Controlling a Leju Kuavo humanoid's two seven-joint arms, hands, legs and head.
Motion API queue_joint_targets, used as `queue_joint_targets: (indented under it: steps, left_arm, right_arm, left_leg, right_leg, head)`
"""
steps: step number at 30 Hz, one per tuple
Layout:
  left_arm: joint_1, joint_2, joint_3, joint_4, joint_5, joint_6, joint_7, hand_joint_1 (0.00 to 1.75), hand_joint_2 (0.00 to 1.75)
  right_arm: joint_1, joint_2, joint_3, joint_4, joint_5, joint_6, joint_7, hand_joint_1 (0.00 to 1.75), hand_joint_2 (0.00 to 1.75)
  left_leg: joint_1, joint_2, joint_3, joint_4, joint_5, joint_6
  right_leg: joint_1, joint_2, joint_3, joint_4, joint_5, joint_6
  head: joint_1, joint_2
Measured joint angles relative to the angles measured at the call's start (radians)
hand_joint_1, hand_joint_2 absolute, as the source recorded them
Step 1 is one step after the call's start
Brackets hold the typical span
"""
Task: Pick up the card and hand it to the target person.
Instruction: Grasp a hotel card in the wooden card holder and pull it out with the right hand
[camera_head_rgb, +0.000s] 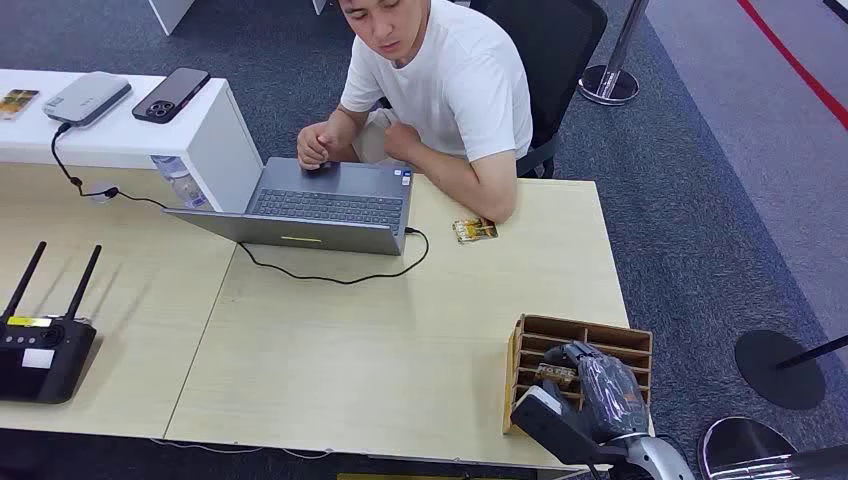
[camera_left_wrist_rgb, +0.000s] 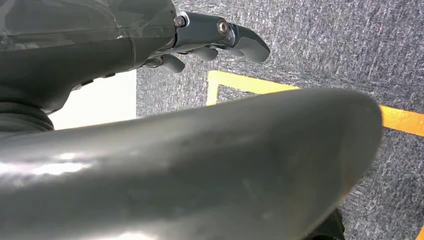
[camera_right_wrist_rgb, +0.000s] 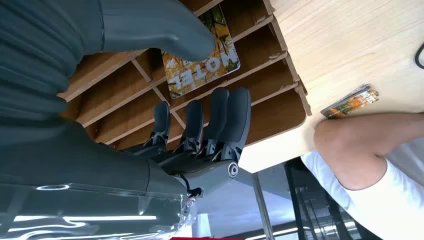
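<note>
A card (camera_right_wrist_rgb: 200, 70) printed "HOTEL" with an orange picture lies in a slot of the wooden card rack (camera_right_wrist_rgb: 272, 50). My right hand (camera_right_wrist_rgb: 200, 130) reaches into the rack: the thumb lies over the card's edge, and the dark fingers (camera_right_wrist_rgb: 235, 117) stretch out apart from it on the other side of a divider. From the head view, the right hand (camera_head_rgb: 600, 385) sits in the rack (camera_head_rgb: 585, 335) at the table's near right corner, next to the card (camera_head_rgb: 555, 373). The person (camera_head_rgb: 450, 80) in a white shirt sits across the table. My left hand (camera_left_wrist_rgb: 220, 37) hangs over carpet, holding nothing.
A small stack of similar cards (camera_head_rgb: 474, 230) lies by the person's elbow (camera_right_wrist_rgb: 360, 150). An open laptop (camera_head_rgb: 320, 205) with a black cable stands mid-table, a black remote controller at the left. A phone (camera_head_rgb: 171, 95) rests on a white shelf.
</note>
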Motion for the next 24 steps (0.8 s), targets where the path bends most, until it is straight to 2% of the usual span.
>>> queue_joint_targets:
  steps: [24]
  left_arm:
    - [0.000,0.000,0.000,0.000,0.000,0.000,0.001,0.00,0.00]
  right_arm:
    - [-0.006,0.000,0.014,0.018,0.007,0.018,0.019,0.93,1.75]
  left_leg:
    - [0.000,0.000,0.000,0.000,0.000,0.000]
  right_leg:
    - [0.000,0.000,0.000,0.000,0.000,0.000]
  head:
    - [0.000,0.000]
